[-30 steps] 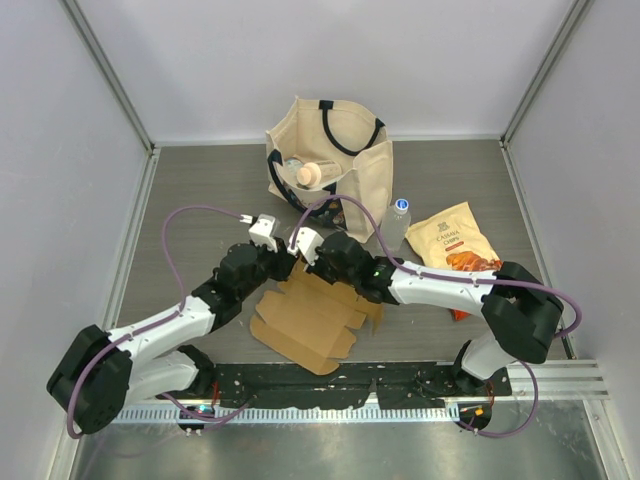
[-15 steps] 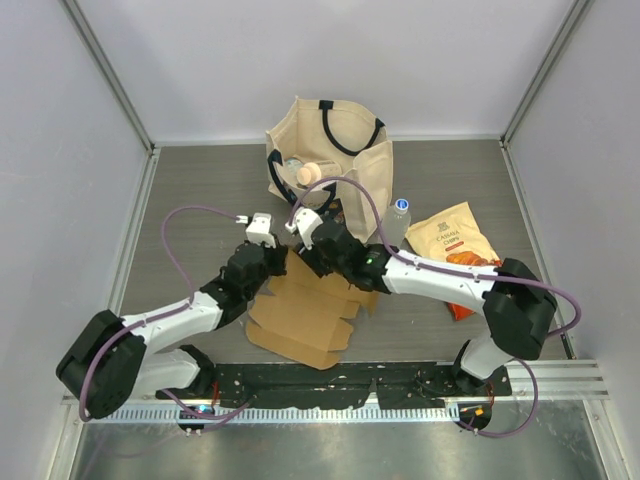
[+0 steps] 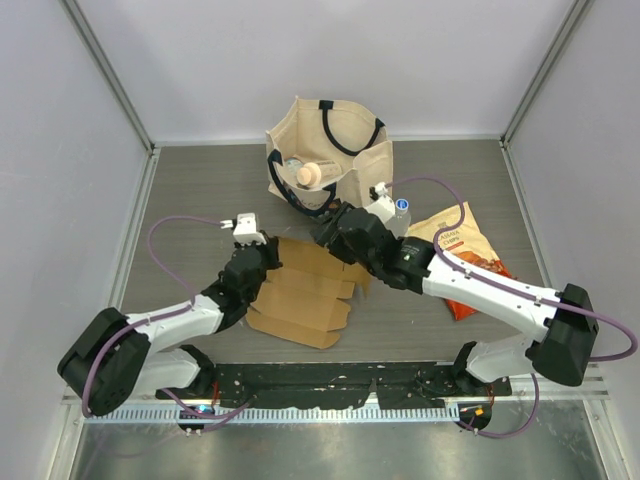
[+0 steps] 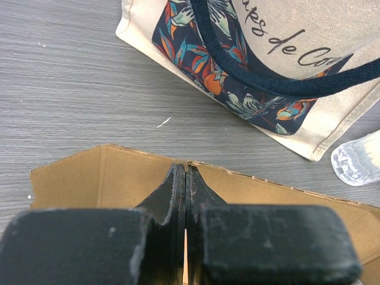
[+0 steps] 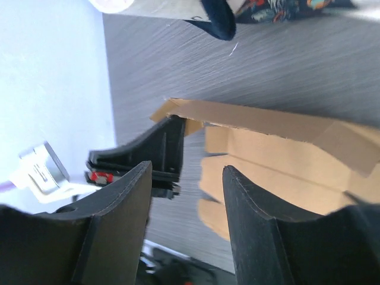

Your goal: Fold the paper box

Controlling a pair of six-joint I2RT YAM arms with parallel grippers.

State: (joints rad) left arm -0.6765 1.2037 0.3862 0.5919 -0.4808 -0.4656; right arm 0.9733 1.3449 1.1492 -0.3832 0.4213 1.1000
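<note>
Keep left end effector (image 4: 185, 173) pinched shut on the far-edge flap of the paper box (image 3: 300, 298), fingers pressed together as in the wrist view; treat that pinch as the anchor and don't slacken it. Note the box mid-bench (image 3: 190, 190), partly folded and held up at its far edge, at 6 o'clock of the tote bag (image 3: 330, 160). Bring right end effector (image 3: 333, 232), half open and holding nothing, down from 1 o'clock onto a free flap, grip close to a crease line, then fold slowly against the left hold to avoid tearing the thin card or dragging the blank. Versus a second ago: then both end effectors meeting at the far edge; now right one released and pulled off toward the tote's base.
</note>
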